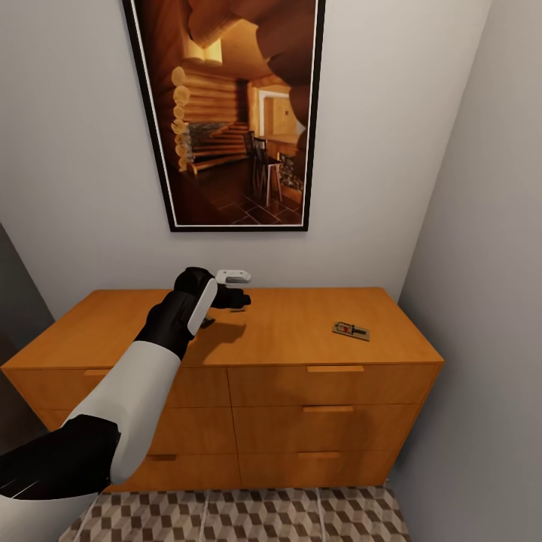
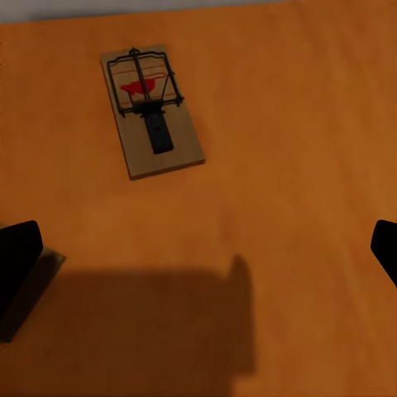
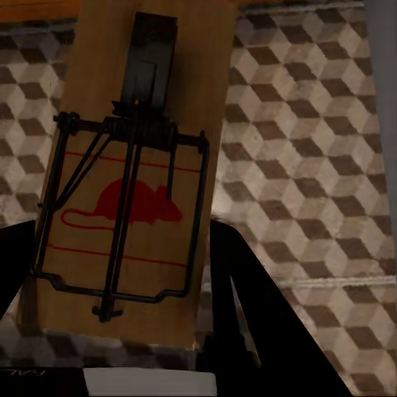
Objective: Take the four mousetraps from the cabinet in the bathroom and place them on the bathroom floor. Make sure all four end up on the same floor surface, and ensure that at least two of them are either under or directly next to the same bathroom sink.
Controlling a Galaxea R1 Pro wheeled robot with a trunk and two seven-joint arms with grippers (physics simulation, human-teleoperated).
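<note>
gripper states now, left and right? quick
Left gripper: open, above the cabinet top, holding nothing.
Right gripper: shut on a mousetrap.

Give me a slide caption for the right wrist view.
Right gripper clamps a mousetrap above the cube-patterned bathroom floor.

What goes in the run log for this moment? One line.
left gripper: open above cabinet | right gripper: holds mousetrap over bathroom floor
</note>
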